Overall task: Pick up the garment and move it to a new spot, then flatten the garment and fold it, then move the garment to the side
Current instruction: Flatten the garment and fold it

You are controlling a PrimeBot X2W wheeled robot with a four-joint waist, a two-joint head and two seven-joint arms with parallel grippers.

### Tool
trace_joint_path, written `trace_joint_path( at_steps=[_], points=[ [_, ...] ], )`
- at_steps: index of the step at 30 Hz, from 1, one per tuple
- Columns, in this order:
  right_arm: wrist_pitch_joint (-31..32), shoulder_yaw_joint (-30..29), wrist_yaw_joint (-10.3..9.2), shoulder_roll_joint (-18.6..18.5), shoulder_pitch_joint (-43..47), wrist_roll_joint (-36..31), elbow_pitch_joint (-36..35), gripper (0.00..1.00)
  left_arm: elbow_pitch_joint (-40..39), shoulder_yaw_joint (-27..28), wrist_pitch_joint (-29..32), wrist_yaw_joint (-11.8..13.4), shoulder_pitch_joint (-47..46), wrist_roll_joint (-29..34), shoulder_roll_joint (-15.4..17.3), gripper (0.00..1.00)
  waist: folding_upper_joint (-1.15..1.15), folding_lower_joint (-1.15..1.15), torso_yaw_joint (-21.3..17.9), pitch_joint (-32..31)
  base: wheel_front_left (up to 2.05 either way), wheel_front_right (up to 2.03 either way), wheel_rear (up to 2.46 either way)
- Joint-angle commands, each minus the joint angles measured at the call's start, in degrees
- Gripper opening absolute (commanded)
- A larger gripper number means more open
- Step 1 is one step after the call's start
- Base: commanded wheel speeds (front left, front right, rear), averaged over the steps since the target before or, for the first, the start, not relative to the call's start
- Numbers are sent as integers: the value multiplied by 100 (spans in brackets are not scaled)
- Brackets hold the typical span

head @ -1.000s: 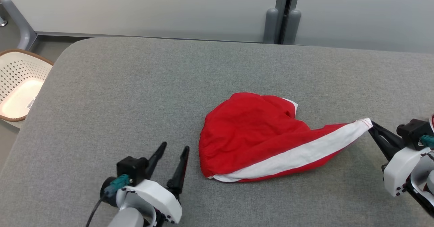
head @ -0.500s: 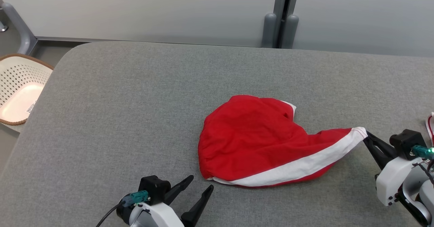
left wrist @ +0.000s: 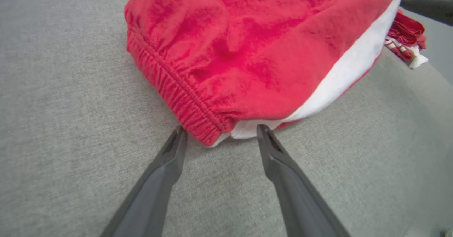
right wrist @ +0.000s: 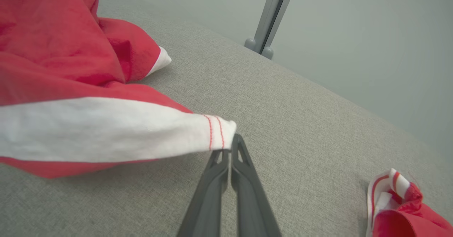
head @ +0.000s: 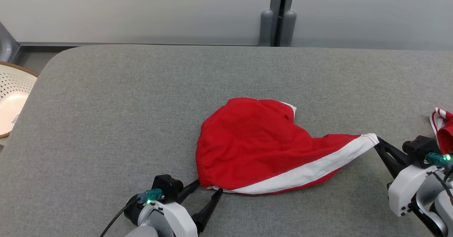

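Observation:
The garment (head: 262,145) is a pair of red shorts with a white side stripe, lying crumpled in the middle of the grey padded table (head: 141,99). My right gripper (head: 377,143) is shut on the hem corner of the white stripe (right wrist: 219,136), holding it stretched to the right. My left gripper (head: 208,187) stands open at the garment's near left corner, its fingers (left wrist: 170,159) on either side of the elastic waistband's end (left wrist: 201,130), touching or nearly touching the cloth.
A second red-and-white cloth (head: 442,123) lies bunched at the table's right edge, behind my right wrist, also seen as a red-and-white cloth (right wrist: 400,205). A perforated cream basket (head: 10,106) stands off the table's left edge. A grey wall with a post (head: 277,13) runs behind.
My left gripper has swung right, back and down to the garment's waistband corner. The head camera shifted right, bringing more of the second cloth into view. My right gripper keeps its hold.

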Motion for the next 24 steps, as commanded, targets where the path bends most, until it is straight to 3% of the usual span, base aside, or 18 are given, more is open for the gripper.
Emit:
trace_joint_path(
  at_steps=[1, 5, 7, 8, 9, 17, 24],
  points=[
    [51, -84, -13, 18, 105, -53, -82, 0, 131, -41, -75, 4, -147, -57, -20, 100, 0, 0, -46, 46, 0, 0, 0],
    [112, -222, -13, 53, 172, -122, -176, 0, 294, -187, -109, 4, -284, -189, -93, 100, 0, 0, -82, 92, 0, 0, 0],
    [127, -277, -13, 86, 218, -133, -217, 0, 332, -292, -130, 4, -348, -238, -82, 36, 0, 0, -91, 104, 0, 0, 0],
    [127, -277, -13, 86, 218, -133, -217, 0, 332, -292, -130, 4, -348, -238, -82, 36, 0, 0, -91, 104, 0, 0, 0],
    [151, -334, -13, 119, 230, -175, -252, 0, 324, -401, -166, 4, -386, -281, -38, 0, 0, 0, -96, 108, 0, 0, 0],
    [-6, -665, -13, 281, 353, -278, -262, 0, 112, -733, -267, 4, -560, -421, 343, 0, 0, 0, -2, -7, 0, 0, 0],
    [-322, -1013, -13, 508, 328, -530, -412, 0, -537, -618, -185, 4, -982, -402, 842, 0, 0, 0, 40, -220, 0, 0, 0]
  ],
)
